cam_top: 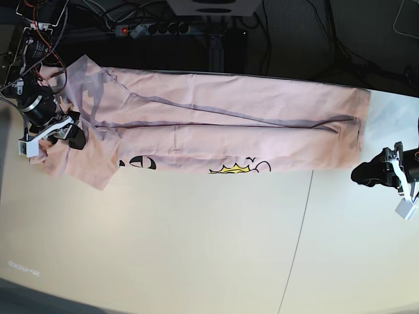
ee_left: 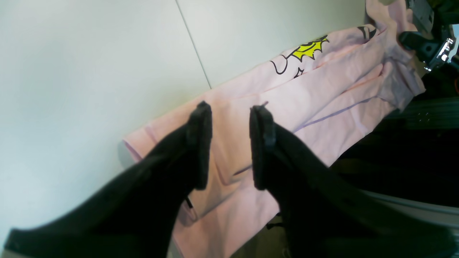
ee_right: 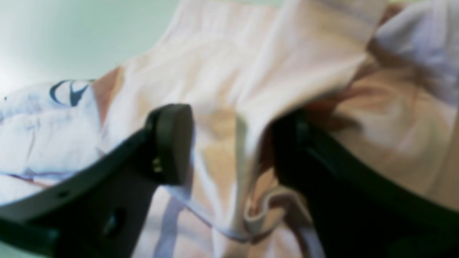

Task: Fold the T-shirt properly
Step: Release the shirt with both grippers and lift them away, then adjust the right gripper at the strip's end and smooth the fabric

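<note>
The pale pink T-shirt (cam_top: 216,121) lies in a long band along the table's far edge, folded lengthwise, with the yellow crown print (cam_top: 230,169) and black lettering showing at its near edge. It also shows in the left wrist view (ee_left: 322,93) and the right wrist view (ee_right: 222,71). My right gripper (cam_top: 72,134) is at the shirt's sleeve end on the left. Its jaws stand wide open (ee_right: 233,143) with a fold of fabric between them, draped over one finger. My left gripper (cam_top: 360,175) is open and empty (ee_left: 229,143), just off the shirt's hem end on the right.
The white table (cam_top: 196,248) has a seam (cam_top: 298,242) running front to back right of middle. Behind the table's far edge are a power strip (cam_top: 147,29), cables and dark stands. The shirt's far side lies along that edge.
</note>
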